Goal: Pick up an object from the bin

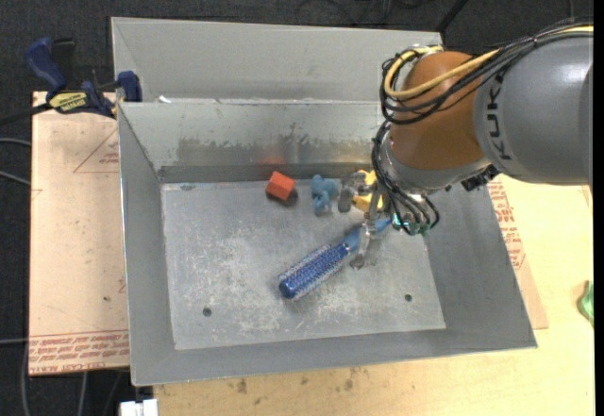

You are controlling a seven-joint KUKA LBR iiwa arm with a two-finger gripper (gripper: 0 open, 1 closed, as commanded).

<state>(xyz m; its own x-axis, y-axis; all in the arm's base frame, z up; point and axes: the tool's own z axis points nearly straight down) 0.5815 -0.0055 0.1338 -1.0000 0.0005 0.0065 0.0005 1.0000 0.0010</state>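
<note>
Well, from where I stand the arm comes in from the right with its orange-covered wrist bent down into the grey bin, and the gripper sits low at the upper right end of a blue brush. My guess is that this end was chosen because it is the slim, smooth handle, easier to take than the thick bristled head. The tool tip looks to be touching or just beside that handle, but the wrist and its cables crowd the spot, so I cannot tell whether the gripper is open or clamped on the brush.

The brush lies flat on the bin floor, near the middle, slanting from lower left up to the right, well apart from every wall. That leaves room on both sides of it, which I would say makes it the handiest thing to go for. Its head is a deep blue cylinder, speckled with rows of pale bristles or nubs, rounded at the lower left end, and the handle is lighter and thinner.

Near the back wall an orange block and a small pale blue figure lie close together, apart from the brush
</note>
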